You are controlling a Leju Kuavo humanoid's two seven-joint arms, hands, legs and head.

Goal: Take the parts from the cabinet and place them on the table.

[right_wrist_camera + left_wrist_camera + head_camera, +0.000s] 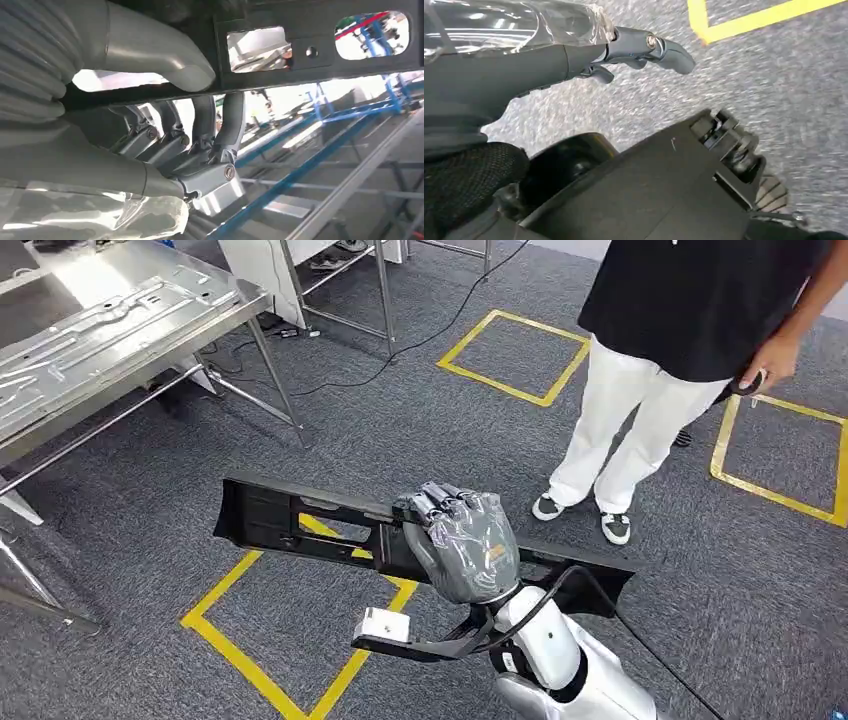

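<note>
Grey carpet (400,430), yellow tape squares (513,355), steel table (120,315)

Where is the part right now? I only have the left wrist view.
Observer: In the head view, the right hand grips the long black part near its middle, above the carpeted floor.
Operator: How is the hand wrapped around it?
Observer: The right wrist view shows the fingers curled over one edge of the part, with the thumb on the opposite side.
Operator: And where is the table?
Observer: The metal table is ahead to the left, with a pressed metal panel lying on it.
</note>
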